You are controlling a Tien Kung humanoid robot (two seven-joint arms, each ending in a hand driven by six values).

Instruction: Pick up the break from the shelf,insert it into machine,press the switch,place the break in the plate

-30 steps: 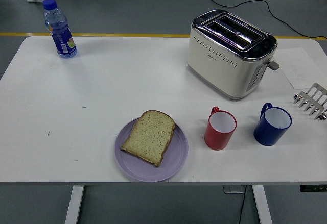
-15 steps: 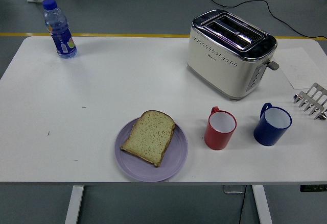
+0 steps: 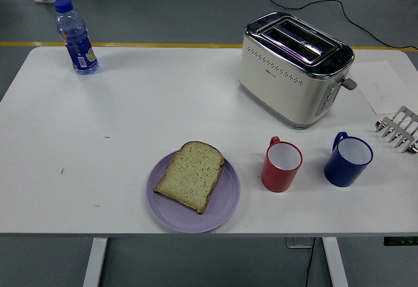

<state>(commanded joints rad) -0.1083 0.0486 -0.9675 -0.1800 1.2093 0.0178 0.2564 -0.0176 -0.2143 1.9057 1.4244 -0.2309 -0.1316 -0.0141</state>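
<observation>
While neither robot hand appears in the head view, their state cannot be told | slice of brown-crusted bread [image 3: 191, 176] lies flat on round lilac plate [image 3: 226, 204] | cream-and-chrome two-slot toaster [image 3: 294, 68] beyond the plate, to its right | red mug [image 3: 281, 165] just right of plate; blue mug [image 3: 348, 160] farther right | metal toast rack [image 3: 399, 129] at the right edge | blue-capped water bottle [image 3: 76, 37] far beyond the plate, to its left.

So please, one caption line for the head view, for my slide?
Bread slice on purple plate, toaster behind, red and blue cups beside; no robot hand visible.
</observation>
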